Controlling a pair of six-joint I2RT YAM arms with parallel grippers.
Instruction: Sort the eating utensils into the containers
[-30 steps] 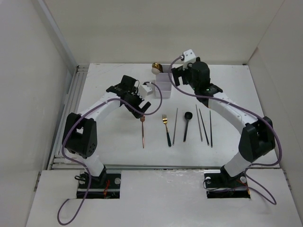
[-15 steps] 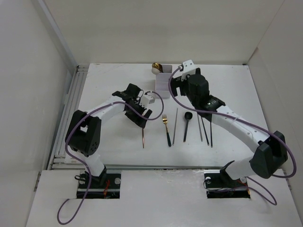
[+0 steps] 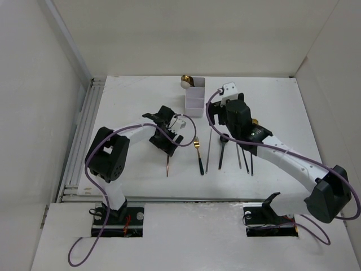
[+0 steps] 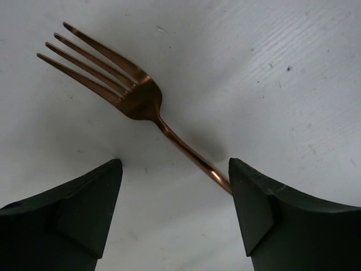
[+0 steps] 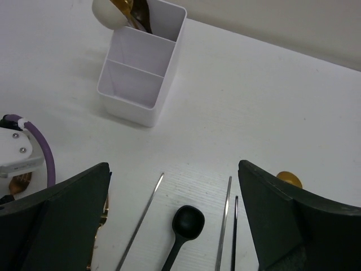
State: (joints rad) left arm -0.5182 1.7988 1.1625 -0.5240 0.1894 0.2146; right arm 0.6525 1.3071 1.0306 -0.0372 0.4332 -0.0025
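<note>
Copper fork (image 4: 135, 96) lies flat on the table, its handle end hidden behind the left gripper (image 4: 175, 167), whose jaws gape empty. The right gripper (image 5: 174, 167) is spread wide, holding nothing, above a black spoon (image 5: 185, 223). Beyond stands the white three-compartment plastic organiser (image 5: 169, 79), with cropped spoons in its far cell.

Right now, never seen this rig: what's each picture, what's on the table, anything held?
Two robot arms stand at the table's near edge. The wide picture looks down from above and behind them. The other two come from cameras on each wrist, so the dark wedges are that arm's own fingers. The left pincer is open, low over a copper fork, its handle between the fingers, not gripped. The right pincer is open too, above a black spoon. Also on the table: a black-handled gold fork and thin chopsticks. The white organiser has spoons in its far compartment. Nothing is held.
</note>
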